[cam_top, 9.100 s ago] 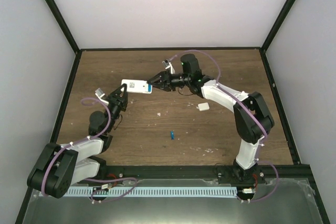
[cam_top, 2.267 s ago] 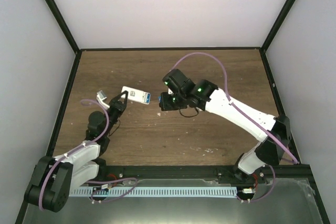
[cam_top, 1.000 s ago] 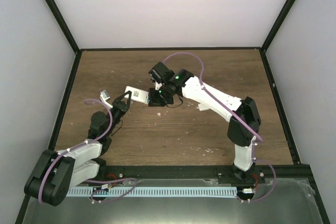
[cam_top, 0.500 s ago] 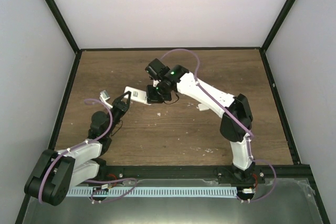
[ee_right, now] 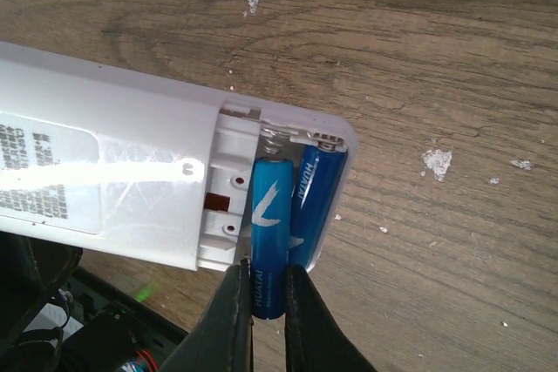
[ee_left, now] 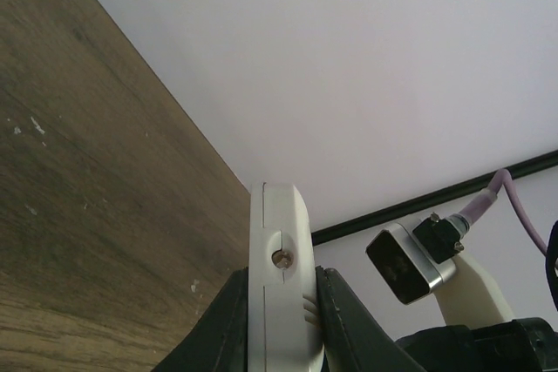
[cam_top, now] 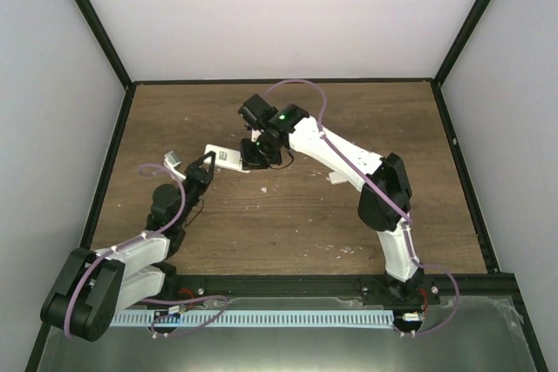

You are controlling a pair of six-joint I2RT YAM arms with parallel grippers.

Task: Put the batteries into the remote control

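Clamped in the right gripper (ee_right: 268,283): the free end of one bright-blue cylindrical battery (ee_right: 270,215), pinched from below the open bay of the slim white plastic remote control (ee_right: 113,180). Far end of that cell up against the spring contacts (ee_right: 283,138); near end jutting past the bay's lip, so probably not yet seated. Second blue battery (ee_right: 316,198) lying alongside in the outer slot, touching the first and apparently home. Left gripper (ee_left: 281,295) closed on the remote's other end, gripping it by its faces, held well above the brown wooden table (ee_right: 436,50), left of centre in the overhead view. To finish well: press lengthwise into the spring first, then rock the free end down into the slot. Avoid twisting sideways against the neighbour. Brace the remote firmly against the push, with no slack in the left grip. Let go only once flush with its twin.
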